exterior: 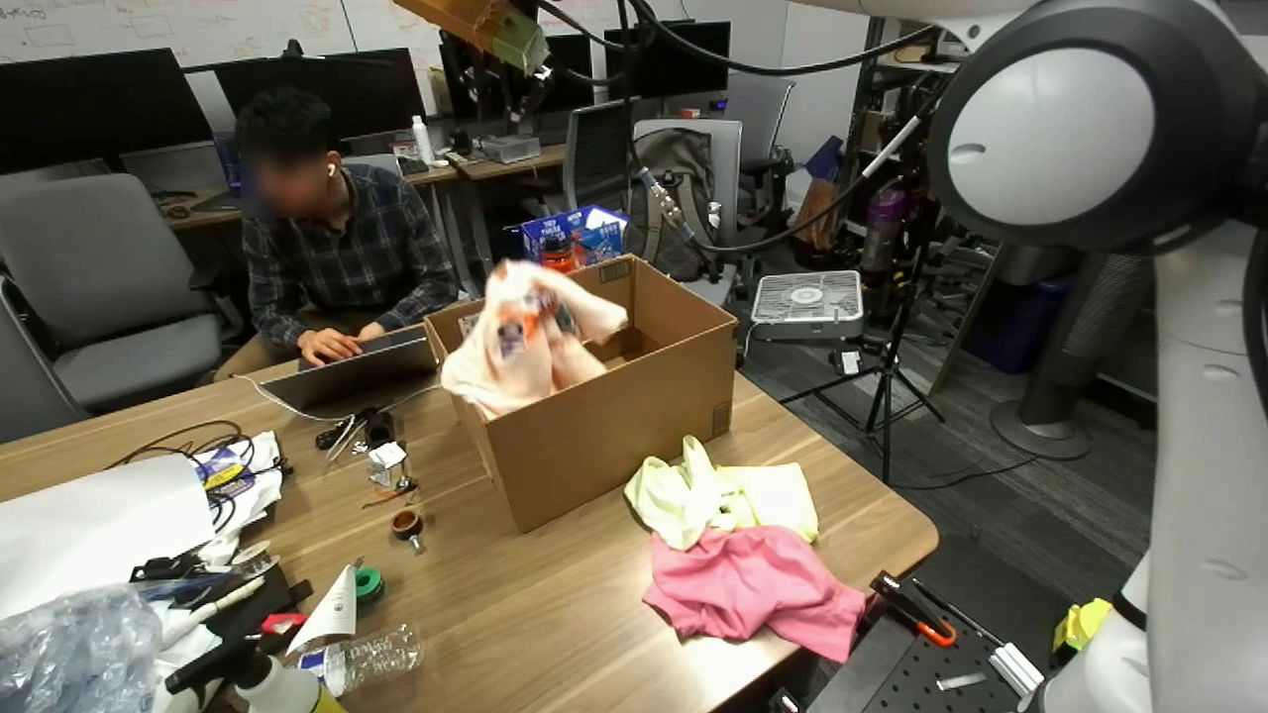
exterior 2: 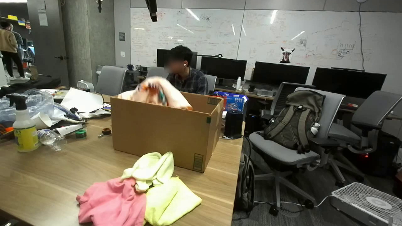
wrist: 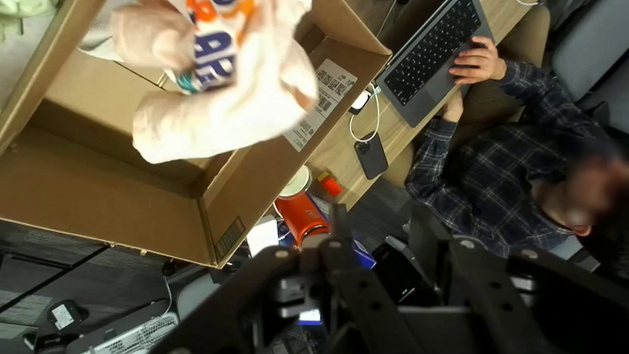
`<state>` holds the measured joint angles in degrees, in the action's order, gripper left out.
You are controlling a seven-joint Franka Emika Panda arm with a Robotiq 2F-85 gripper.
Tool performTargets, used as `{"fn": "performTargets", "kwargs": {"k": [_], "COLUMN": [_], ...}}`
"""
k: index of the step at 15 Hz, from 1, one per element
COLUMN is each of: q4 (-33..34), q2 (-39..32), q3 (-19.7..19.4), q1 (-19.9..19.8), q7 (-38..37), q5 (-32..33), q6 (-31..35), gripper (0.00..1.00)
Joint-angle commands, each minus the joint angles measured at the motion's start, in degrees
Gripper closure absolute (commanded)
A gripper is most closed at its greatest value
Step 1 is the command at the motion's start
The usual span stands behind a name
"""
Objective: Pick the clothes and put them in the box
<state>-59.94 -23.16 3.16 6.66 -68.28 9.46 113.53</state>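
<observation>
Wood-brown and streaked with grain, the surface (exterior: pixel 555 614) stretched from the near edge away to the left. On the right rose the white arm (exterior: pixel 1204 416), bent at a thick, dark-ringed joint, its upper link reaching left along the top of an exterior view, where the frame cut off much of its length. On the far side sat a person (exterior: pixel 342 238) with a blurred face. The brown cardboard box (exterior: pixel 614 426) stood upright on the surface, most of its floor hidden by its walls in both exterior views.

Blurred in outline, a peach garment (exterior: pixel 525 342) with bright printed lettering took up the box's left part, some of it below the rim and some bunched above; whether it rested on the left wall could not be told. Just outside the near wall lay pale yellow cloth (exterior 2: pixel 163 191), touching a crumpled pink garment (exterior 2: pixel 113 201).

Well above the box hung the gripper (wrist: pixel 379 221), its fingers (wrist: pixel 425 236) spread apart, with background showing in the gap. The peach garment was beneath it and toward the near side, well clear of the fingertips; the yellow and pink pieces lay lower, to the near right. In an exterior view the gripper was dark against dark monitors (exterior: pixel 708 40) and hard to make out.
</observation>
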Motion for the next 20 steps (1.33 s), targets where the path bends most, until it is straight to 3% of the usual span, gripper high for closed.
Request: {"fn": "performTargets", "kwargs": {"k": [1,5,13,20], "q4": [5.4,5.4,-1.3,-15.8], "q2": [-2.6,-2.8,1.1,10.1], "q3": [0.2,0.5,1.4,0.9], "q1": [-0.4,-0.7,-2.6,-8.1], "q7": [0.2,1.6,11.5,24.3], "q5": [-1.1,-1.3,-3.8,-7.4], "q6": [-2.8,-4.7,-10.3,-10.1], "gripper": [0.31,0.01,0.01,0.00]}}
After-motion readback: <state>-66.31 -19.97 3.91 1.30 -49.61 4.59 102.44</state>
